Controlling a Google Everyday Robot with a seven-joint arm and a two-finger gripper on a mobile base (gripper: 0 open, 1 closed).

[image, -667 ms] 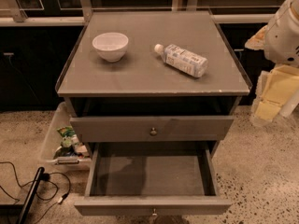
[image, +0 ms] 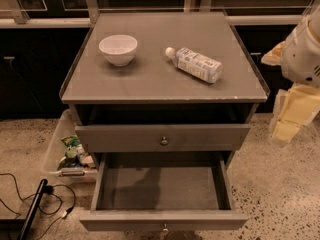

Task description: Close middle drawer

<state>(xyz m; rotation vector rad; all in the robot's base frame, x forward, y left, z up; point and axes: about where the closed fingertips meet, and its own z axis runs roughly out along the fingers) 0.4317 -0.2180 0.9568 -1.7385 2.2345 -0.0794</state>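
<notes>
The middle drawer point(image: 162, 220) is pulled far out towards the camera. Its grey inside point(image: 162, 186) holds nothing, and its small brass knob point(image: 164, 229) shows at the bottom edge. Above it, the taller-fronted top drawer point(image: 125, 136) with its own knob point(image: 164, 141) stands slightly out from the cabinet. The lowest drawer is hidden under the open one. My gripper point(image: 291, 115), with pale yellow fingers under a white arm point(image: 305, 51), hangs at the right edge of the view. It is beside the cabinet's right front corner, above the floor and apart from both drawers.
On the cabinet top point(image: 150, 84) stand a white bowl point(image: 118, 49) and a plastic bottle point(image: 196, 64) lying on its side. A clear bin point(image: 62, 151) with packets sits on the floor at the left. Black cables point(image: 35, 204) lie at the lower left. Speckled floor is at the right.
</notes>
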